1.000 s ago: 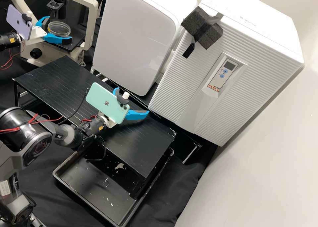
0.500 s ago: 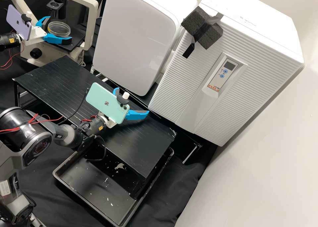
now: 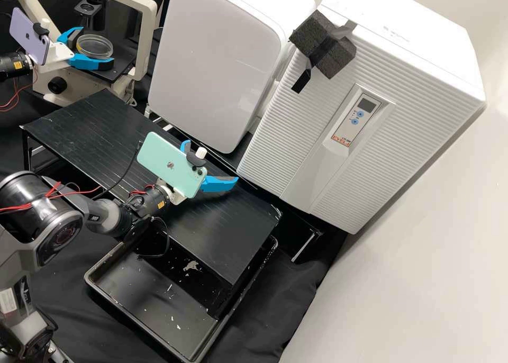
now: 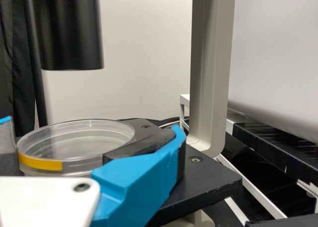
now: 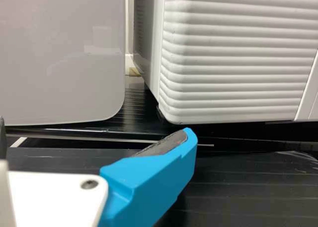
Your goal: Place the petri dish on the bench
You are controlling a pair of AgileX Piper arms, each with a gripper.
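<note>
Black stage (image 4: pixel 214 183); left wrist view: petri dish (image 4: pixel 77 141), apparently yellow-taped.

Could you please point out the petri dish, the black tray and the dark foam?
Petri dish (image 4: pixel 77 140): left wrist view, middle of its clear, round top.
Black tray (image 3: pixel 156 305): high view, bare part of its floor.
Dark foam (image 3: pixel 338 59): high view, its right-hand part.

I see a low black bench (image 3: pixel 84 125) with thin lines along its top, standing on black cloth (image 3: pixel 286 305). On this cloth lies also a black tray (image 3: pixel 132 294), partly under one end of the bench, and inside it I notice small pale flecks (image 3: pixel 191 266).
</note>
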